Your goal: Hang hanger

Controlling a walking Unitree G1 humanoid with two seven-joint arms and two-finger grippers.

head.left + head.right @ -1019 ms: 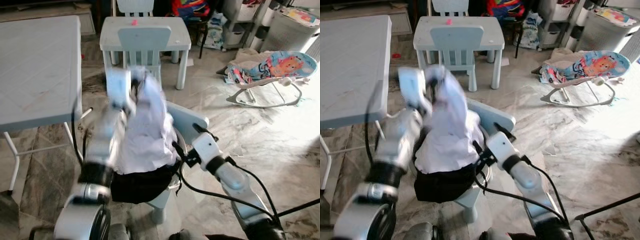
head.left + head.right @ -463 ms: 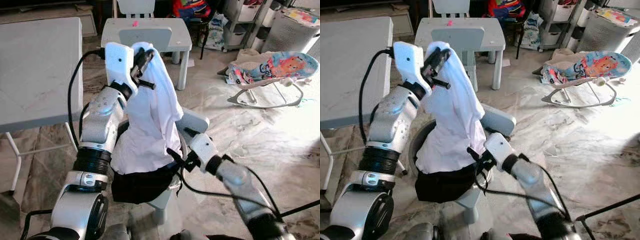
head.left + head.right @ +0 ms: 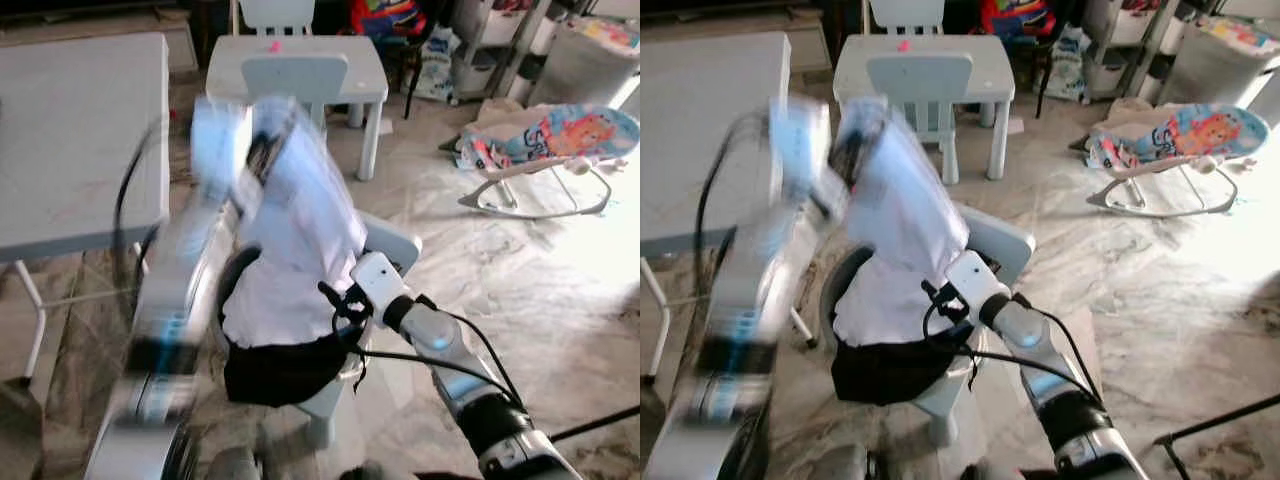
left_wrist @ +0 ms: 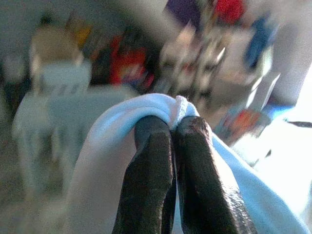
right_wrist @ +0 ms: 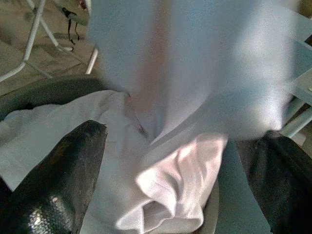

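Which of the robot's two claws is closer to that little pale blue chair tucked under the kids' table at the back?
The left. The left gripper, pinching the white garment up high, is nearer the little chair. The right gripper sits lower and closer to the robot, fingers apart by the garment's bottom.

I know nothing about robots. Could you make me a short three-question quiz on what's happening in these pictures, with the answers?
1. True or false: the left gripper has its two black fingers pinched shut on the white cloth garment.
2. What stands farther back, past the raised garment?
A. a small pale blue child's chair at a small pale table
B. a red sofa
C. a fridge
3. Fill in: the right gripper has its fingers ____ on either side of the garment's lower folds.

Key: 1 true; 2 A; 3 open, spread apart.
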